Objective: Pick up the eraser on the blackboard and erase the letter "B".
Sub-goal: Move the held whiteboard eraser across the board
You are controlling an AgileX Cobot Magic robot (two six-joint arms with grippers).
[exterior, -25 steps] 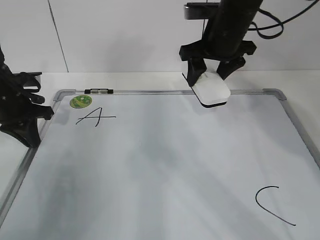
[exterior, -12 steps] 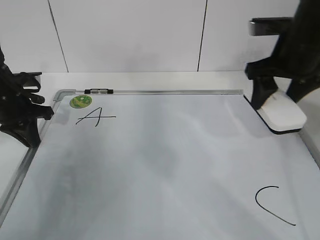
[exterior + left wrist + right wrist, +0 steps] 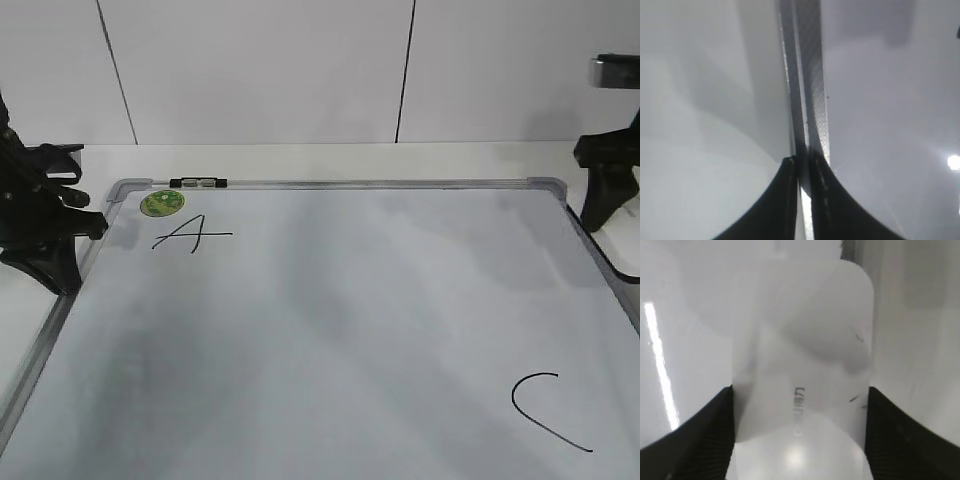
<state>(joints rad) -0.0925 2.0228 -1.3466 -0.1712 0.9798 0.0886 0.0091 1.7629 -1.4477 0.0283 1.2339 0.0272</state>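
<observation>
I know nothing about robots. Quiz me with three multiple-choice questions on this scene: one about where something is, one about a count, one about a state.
1. Where is the green sticker?
A. beside the C
B. above the A, in the board's far left corner
C. mid-board

2. How many letters show on the board?
A. one
B. two
C. three

3. What is the right gripper doing?
A. hanging open
B. shut on the eraser
C. shut on the marker

Answers:
1 B: the sticker sits just above the A.
2 B: only the A and the C show on the board.
3 B: in the right wrist view the right gripper has its jaws on both sides of the eraser.
</observation>
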